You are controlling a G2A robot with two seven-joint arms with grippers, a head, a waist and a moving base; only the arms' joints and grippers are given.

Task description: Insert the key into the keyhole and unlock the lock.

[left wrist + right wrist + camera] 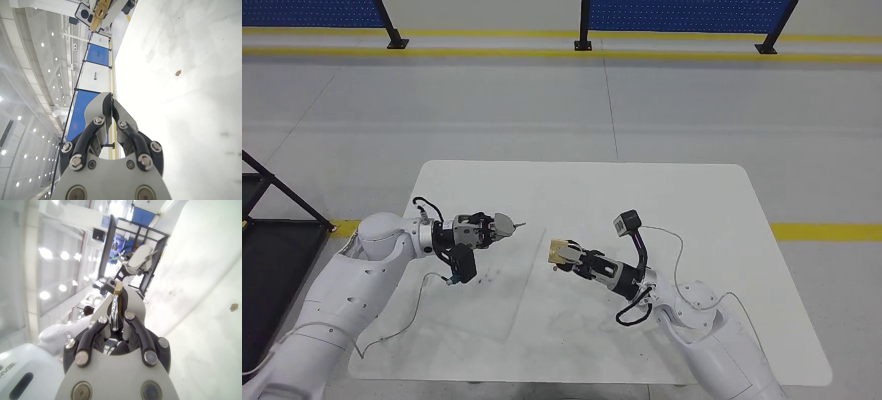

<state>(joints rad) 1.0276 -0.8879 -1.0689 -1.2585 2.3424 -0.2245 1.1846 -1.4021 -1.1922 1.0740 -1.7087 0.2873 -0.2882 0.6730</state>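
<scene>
The left gripper [506, 226] hangs above the tabletop [692, 200], left of its middle, with its ribbed pads [107, 106] pressed tight together. It is clenched on the key [519, 225], of which a thin metal sliver sticks out past the fingertips. The key's long axis runs roughly parallel to the tabletop's front edge, and its tip points toward the right edge. The right gripper [568, 256] sits near the middle of the tabletop, slightly closer to the front edge than the left one. It grasps the lock [559, 250], its fingers closed on either side of the chrome shackle [115, 309]. The brass body juts out beyond the fingertips. The lock's long axis follows the right arm's line, shackle end back in the gripper and body end aimed toward the left edge and a little toward the far edge. In the left wrist view the keyhole [99, 12] shows on the brass end face, turned toward the left gripper. Key tip and lock are near each other but apart, with bare tabletop showing between them. A small brown speck [178, 73] lies on the white surface.
</scene>
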